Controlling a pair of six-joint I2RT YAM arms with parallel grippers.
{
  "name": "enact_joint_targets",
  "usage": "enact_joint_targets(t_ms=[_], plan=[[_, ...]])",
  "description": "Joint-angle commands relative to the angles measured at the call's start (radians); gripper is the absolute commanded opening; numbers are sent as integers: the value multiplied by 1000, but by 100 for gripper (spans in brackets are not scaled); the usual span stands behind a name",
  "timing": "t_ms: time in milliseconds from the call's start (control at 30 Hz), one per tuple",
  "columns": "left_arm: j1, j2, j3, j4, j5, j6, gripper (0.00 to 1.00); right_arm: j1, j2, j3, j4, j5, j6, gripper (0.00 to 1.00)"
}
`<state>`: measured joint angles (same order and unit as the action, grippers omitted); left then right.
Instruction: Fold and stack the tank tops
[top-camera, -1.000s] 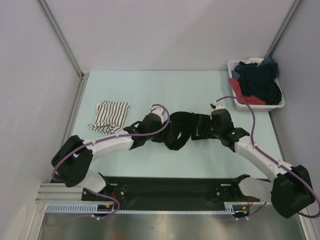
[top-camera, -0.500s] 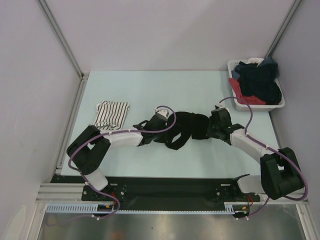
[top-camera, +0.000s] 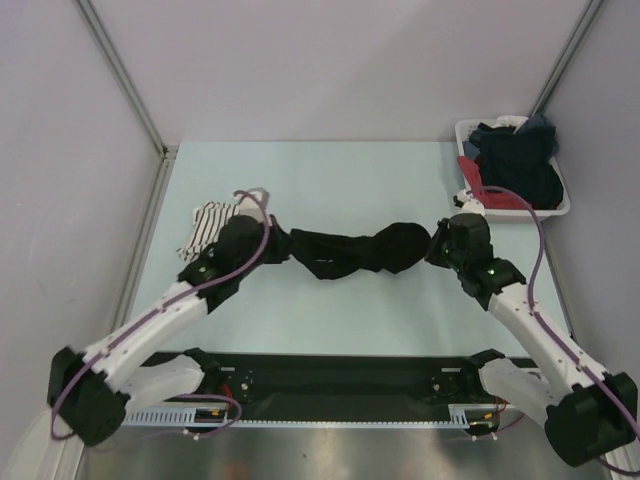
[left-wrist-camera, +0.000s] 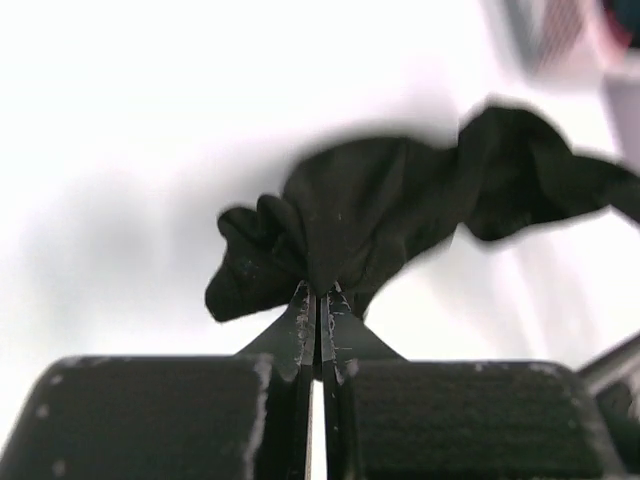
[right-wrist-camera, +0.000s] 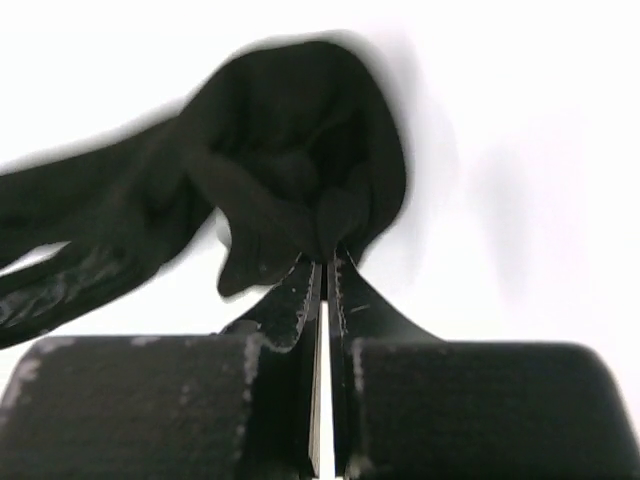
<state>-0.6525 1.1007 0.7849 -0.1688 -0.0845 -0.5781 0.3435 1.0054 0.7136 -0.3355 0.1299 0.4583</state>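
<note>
Black tank top (top-camera: 350, 250) is strung in a bunched rope across the middle of the table (top-camera: 330, 180), each end pinched by the left tool (left-wrist-camera: 318, 290) and right tool (right-wrist-camera: 325, 262), probably so it can be spread flat for folding near the striped tank top (top-camera: 205, 225).

left arm (top-camera: 150, 325) & right arm (top-camera: 530, 322) had white links w/ black joints. thin purple cable (top-camera: 267, 222) ran along each. small green light (top-camera: 492, 268) near right wrist. left gripper (left-wrist-camera: 318, 295) was black, fingers (left-wrist-camera: 290, 335) scuffed pale.
</note>
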Motion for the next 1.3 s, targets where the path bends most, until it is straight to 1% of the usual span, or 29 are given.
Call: enact_joint_targets(t_ms=[0, 67, 100, 133, 200, 267, 300, 333, 367, 400, 433, 467, 500, 533, 567, 600, 633, 667, 767, 867, 933, 967, 1033, 1133, 1200, 1267], plan=[[50, -212, -23, -66, -67, -19, 0, -3, -126, 107, -103, -36, -1, 0], [50, -290, -3, -102, -102, -17, 0, -1, -181, 153, -160, -47, -9, 0], [50, -356, 8, -118, -112, -14, 0, -1, -200, 165, -175, -49, -10, 0], [50, -384, 23, -127, -119, -12, 0, -3, -240, 178, -186, -49, -10, 0], [50, -429, 40, -165, -161, -12, 1, -3, -254, 187, -175, -39, -13, 2], [60, -421, 51, -196, -176, -14, 2, -17, -196, 191, -143, -24, -35, 4], [71, -380, 56, -202, -154, -11, 1, -32, -156, 219, -146, -26, -44, 5], [102, -357, 63, -218, -124, -11, 0, -52, -55, 234, -149, -47, -52, 6], [120, -329, 65, -218, -91, -12, 0, -117, -7, 253, -154, -117, -52, 21], [138, -285, 60, -216, -60, -23, 0, -154, 36, 288, -169, -162, -41, 47], [178, -269, 45, -203, 7, -26, 0, -184, 101, 299, -171, -194, -24, 67], [191, -262, 31, -187, 26, -29, 0, -222, 113, 297, -166, -241, -12, 82], [195, -259, -1, -170, 38, -34, 0, -224, 108, 293, -133, -257, 3, 84], [197, -262, -18, -135, 52, -34, 0, -222, 95, 255, -104, -274, 8, 85], [197, -263, -32, -124, 61, -31, 0, -216, 49, 230, -73, -318, 14, 84], [198, -262, -41, -120, 63, -28, 0, -210, 27, 199, -13, -340, 17, 81], [197, -262, -52, -121, 55, -26, 0, -204, 9, 152, 7, -357, 17, 79], [200, -257, -53, -124, 48, -25, 0, -198, -7, 133, 16, -377, 14, 74], [200, -257, -56, -136, 20, -11, 0, -149, -21, 90, -10, -397, -32, 68], [205, -256, -47, -143, -14, 6, 0, -75, 10, 48, -56, -365, -55, 67], [223, -240, -35, -146, -23, 17, 0, -23, 27, 14, -54, -319, -37, 70], [234, -222, -32, -143, -21, 20, 0, -18, 32, -17, -50, -262, -27, 74], [269, -200, -18, -130, -9, 20, 0, -27, 45, -39, -19, -234, -11, 76], [298, -151, -3, -100, 26, 12, 1, -58, 82, -34, 19, -197, -4, 76], [300, -110, 4, -81, 54, 8, 0, -77, 120, 0, 46, -197, -6, 72], [300, -69, 4, -54, 77, 6, 1, -96, 194, 26, 67, -213, -13, 68]])
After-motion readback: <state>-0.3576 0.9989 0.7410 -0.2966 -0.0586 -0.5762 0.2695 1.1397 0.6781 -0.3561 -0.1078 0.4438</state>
